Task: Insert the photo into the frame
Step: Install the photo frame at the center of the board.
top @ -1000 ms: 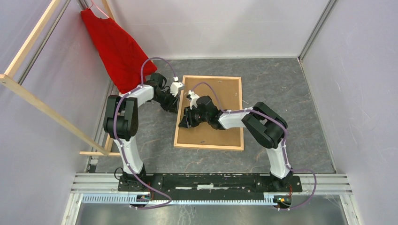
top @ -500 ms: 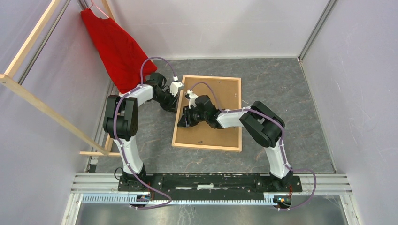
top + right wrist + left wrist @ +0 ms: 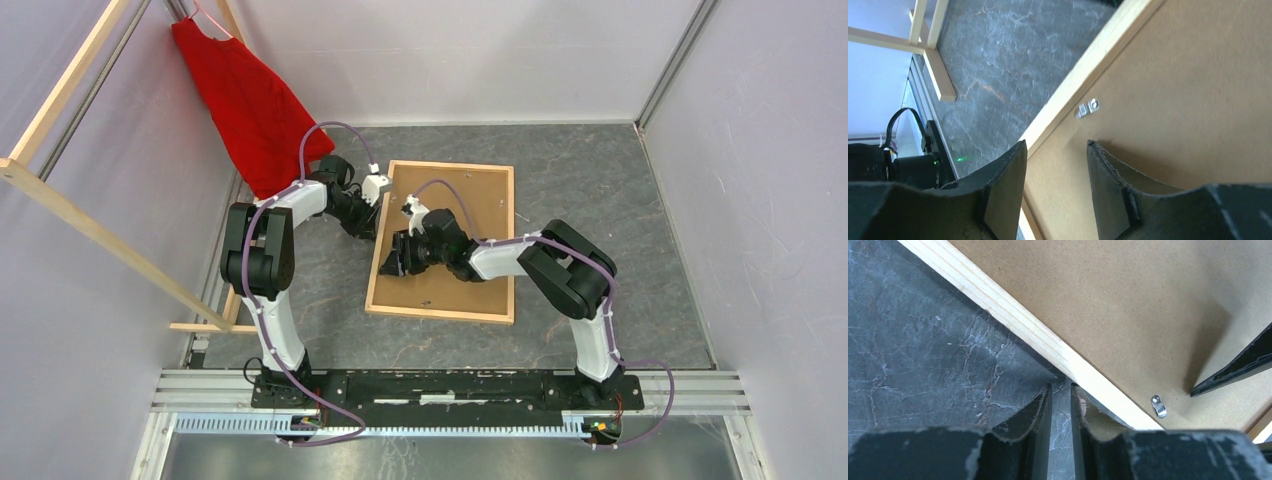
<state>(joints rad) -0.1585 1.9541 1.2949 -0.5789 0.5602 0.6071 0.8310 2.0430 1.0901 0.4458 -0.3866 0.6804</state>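
Observation:
The frame point(image 3: 440, 314) lies face down on the grey table, with a brown backing board point(image 3: 470, 200) filling it. The photo is hidden from every view. My left gripper point(image 3: 372, 232) sits low at the frame's left rail point(image 3: 1013, 317). Its jaws point(image 3: 1060, 387) stand a narrow gap apart, only table showing between them, and the right fingertip touches the rail's outer edge. My right gripper point(image 3: 392, 262) hovers open over the board point(image 3: 1188, 100), just inside the same rail point(image 3: 1088, 65). Nothing lies between its fingers point(image 3: 1056, 144). A small metal clip point(image 3: 1088, 108) sits just ahead of them.
A red garment point(image 3: 250, 100) hangs at the back left beside long wooden rack bars point(image 3: 90, 230). The rack's foot point(image 3: 930, 60) rests on the table left of the frame. Grey walls close in both sides and the back. Another metal clip point(image 3: 1158, 406) shows on the board.
The frame's near-left corner has slid a little to the left. My right gripper's jaws have opened wider. The left arm has barely moved.

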